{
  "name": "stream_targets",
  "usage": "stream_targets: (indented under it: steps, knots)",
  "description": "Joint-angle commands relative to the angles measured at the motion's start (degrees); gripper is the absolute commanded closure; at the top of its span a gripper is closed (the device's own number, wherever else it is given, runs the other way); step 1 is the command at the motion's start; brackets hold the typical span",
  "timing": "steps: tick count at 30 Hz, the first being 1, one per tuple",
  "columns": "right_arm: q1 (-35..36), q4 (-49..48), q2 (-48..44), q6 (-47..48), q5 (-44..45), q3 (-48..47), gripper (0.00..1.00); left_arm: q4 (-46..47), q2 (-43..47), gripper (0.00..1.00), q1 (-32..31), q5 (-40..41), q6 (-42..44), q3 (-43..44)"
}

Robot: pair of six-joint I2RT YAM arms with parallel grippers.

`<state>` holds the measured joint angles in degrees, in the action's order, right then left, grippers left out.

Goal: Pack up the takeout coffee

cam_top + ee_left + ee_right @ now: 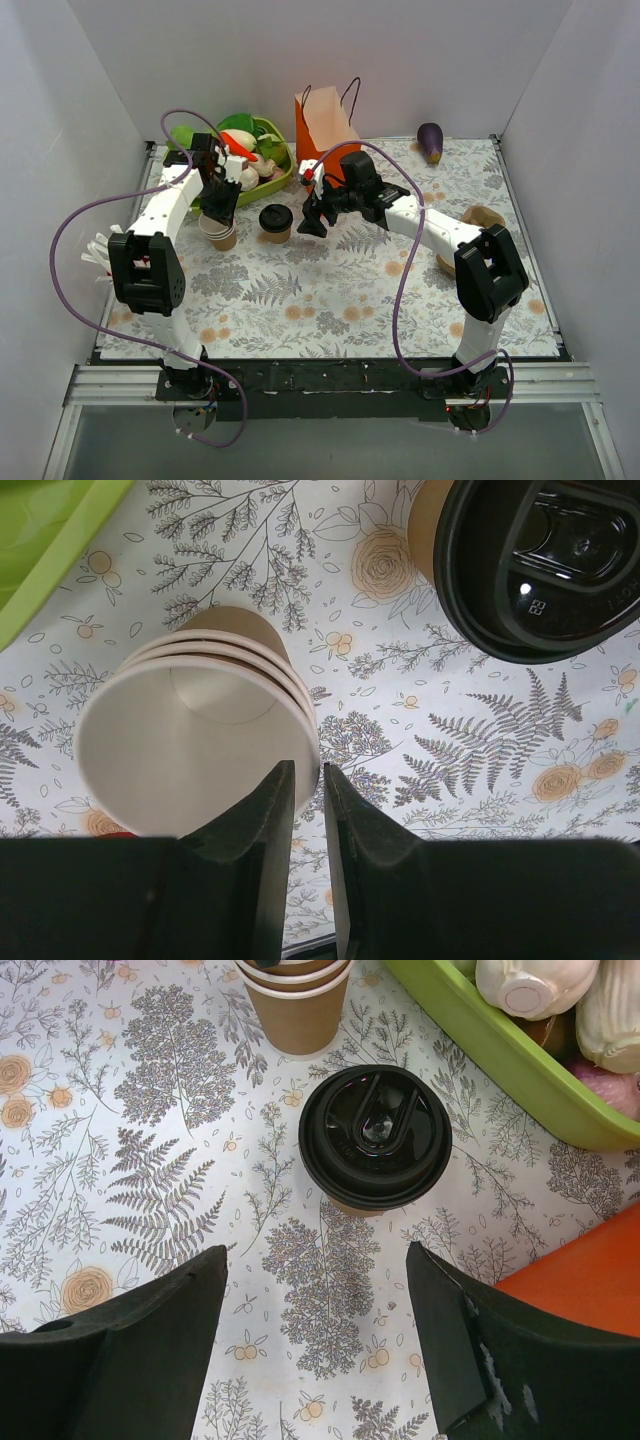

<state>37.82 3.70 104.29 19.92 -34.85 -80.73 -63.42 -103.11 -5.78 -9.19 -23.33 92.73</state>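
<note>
1. The left gripper (305, 800) has its jaws drawn almost together, a thin slit left between the black fingertips. They straddle the near rim of the stack of open cups (195, 730), though I cannot tell if they pinch it.
2. That stack is three nested kraft-paper cups, tapered, brown outside and pale inside, with three rolled rims showing one past the other.
3. The right gripper (315, 1290) has its jaws spread wide and holds nothing. It hangs just short of the lidded cup (374, 1138), which lies on the line between the two fingers but beyond their tips.
4. There is one lidded cup: brown paper wall under a round, glossy black plastic lid with a raised sip ridge. It stands upright on the worktop (330, 290), just beside the stack of open cups.
5. The worktop wears a pale cloth printed with grey ferns and orange flowers.
6. Farther back stands a green tray (282, 165) of toy vegetables, smooth and shiny.
7. Beside it an orange paper bag (325, 125) stands upright with thin handles, mouth open.
8. One purple eggplant (431, 141) lies at the far right.
</note>
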Motion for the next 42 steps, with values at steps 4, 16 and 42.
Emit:
stream_targets:
  steps: [4, 16, 42]
  knots:
    - [-0.4, -1.8, -2.9, 0.6, -0.1, 0.2, 0.21, -0.6, -0.2, 0.82, 0.2, 0.1, 0.8, 0.3]
    - [-0.4, -1.9, -2.7, 0.6, 0.0, 0.3, 0.21, -1.7, -0.1, 0.95, 0.2, 0.9, 1.8, 1.5]
    - [7.0, -9.2, 12.9, -26.6, 10.1, -17.3, 0.12, -2.7, 8.7, 1.00, -2.3, 9.5, 3.5, -0.7]
